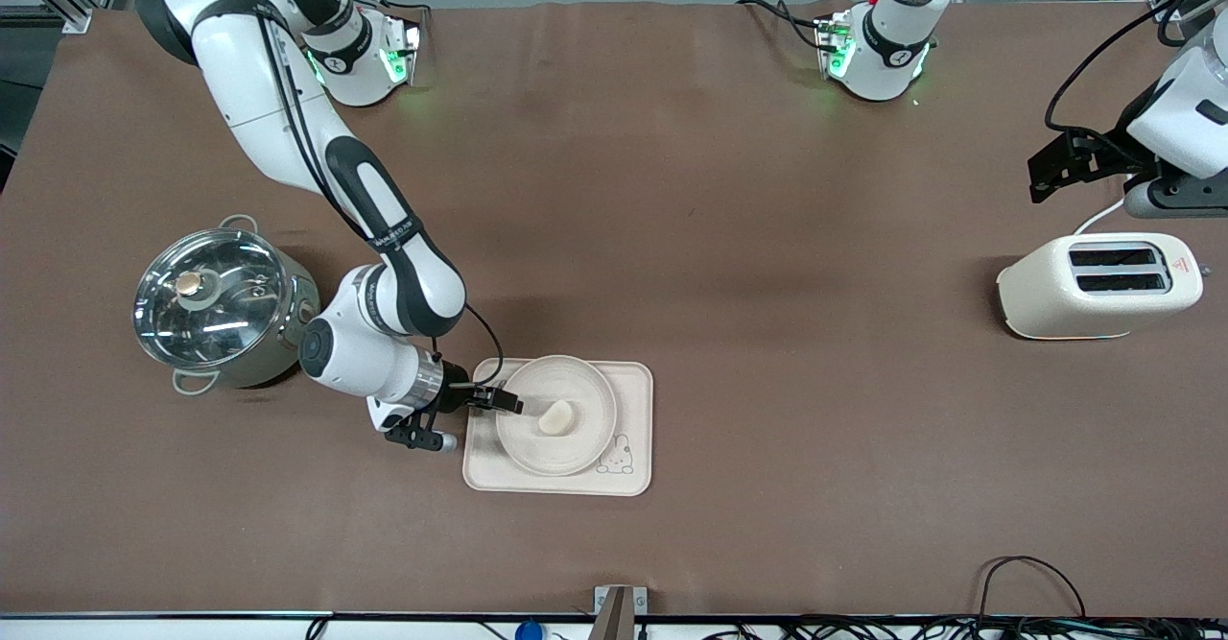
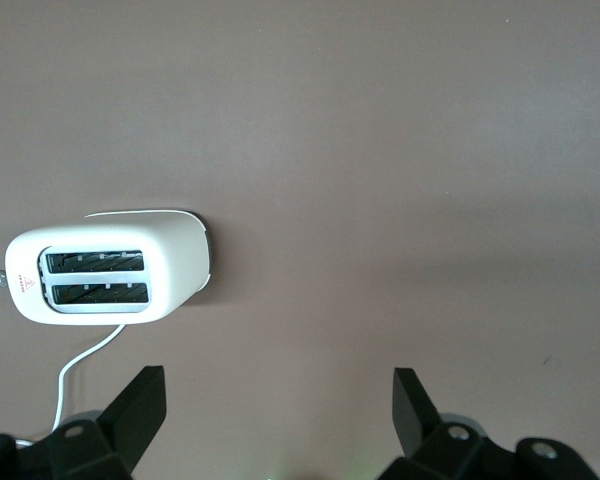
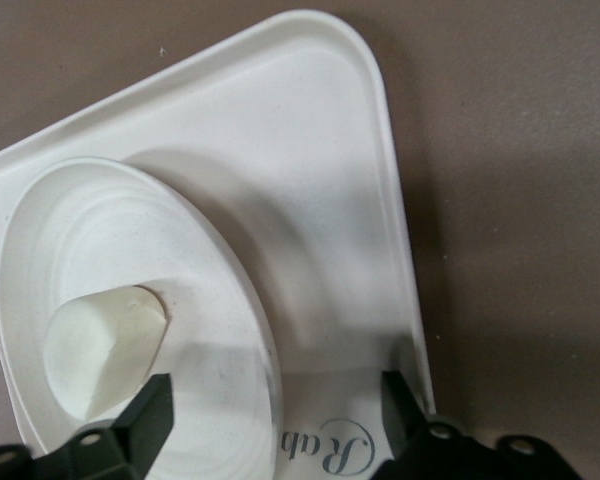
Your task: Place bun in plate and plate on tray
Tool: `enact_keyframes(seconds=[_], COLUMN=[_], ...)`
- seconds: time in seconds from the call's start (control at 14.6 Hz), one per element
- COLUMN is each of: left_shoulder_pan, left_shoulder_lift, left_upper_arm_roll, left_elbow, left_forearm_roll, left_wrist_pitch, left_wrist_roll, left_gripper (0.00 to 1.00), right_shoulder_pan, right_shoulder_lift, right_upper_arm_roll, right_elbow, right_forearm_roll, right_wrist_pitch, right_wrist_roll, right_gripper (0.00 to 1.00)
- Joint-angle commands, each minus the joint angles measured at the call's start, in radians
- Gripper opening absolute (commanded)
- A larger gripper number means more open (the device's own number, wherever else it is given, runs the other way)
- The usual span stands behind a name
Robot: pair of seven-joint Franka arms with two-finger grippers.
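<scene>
You have the bench (image 1: 672, 189) with a steel pot (image 1: 216, 309) toward the right arm's end and a white toaster (image 1: 1098, 285) toward the left arm's end.

The tray (image 1: 638, 429) lies flat on the bench, nearer the front camera than the pot. Its long axis runs roughly across that camera's view, and its rabbit drawing sits in the corner nearest the camera on the left arm's side. It looks stiff and light, likely to slide on the cloth if pushed.

The plate (image 1: 590, 386) rests on the tray, inside its rim and covering most of it. Judge it rigid, smooth and possibly breakable. Being round, it has no heading, and the raised rim is the only place to take hold.

The bun (image 1: 556, 417) lies in the plate's well, a little toward the camera from centre, its long axis slanted. It looks soft and light, so pinch it gently across the short width if you must move it.

The right claw (image 1: 508, 402) sits low at the plate's rim on the pot side, fingers spread and pinching nothing. By the look of things, both placements are done.

The left claw (image 2: 280, 400) waits above the bench near the toaster, fingers spread and empty.
</scene>
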Motion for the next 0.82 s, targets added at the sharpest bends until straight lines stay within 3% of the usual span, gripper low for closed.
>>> enact_keyframes(seconds=[0.0,0.41,0.62,0.75], left_shoulder_pan=[0.000,0.002,0.002,0.002], left_shoulder_lift=[-0.006,-0.012,-0.015,-0.015], left_upper_arm_roll=[0.001,0.000,0.000,-0.008], left_elbow=[0.004,0.002,0.002,0.002], left_forearm_roll=[-0.014,-0.014,-0.016,-0.020], left_wrist_pitch=[0.006,0.006,0.005,0.003], left_wrist_roll=[0.013,0.013,0.013,0.015], left_gripper=[1.00,1.00,1.00,1.00], right_shoulder_pan=[-0.021,-0.136,-0.156,-0.168], right_shoulder_lift=[-0.003,-0.086,-0.182,-0.254], right_upper_arm_roll=[0.018,0.078,0.061,-0.003], right_elbow=[0.014,0.015,0.002,-0.009], right_forearm_roll=[0.028,0.025,0.010,-0.045], right_wrist_pitch=[-0.058,-0.267,-0.376,-0.476], right_wrist_roll=[-0.030,-0.030,-0.019,-0.015], right_gripper=[1.00,1.00,1.00,1.00])
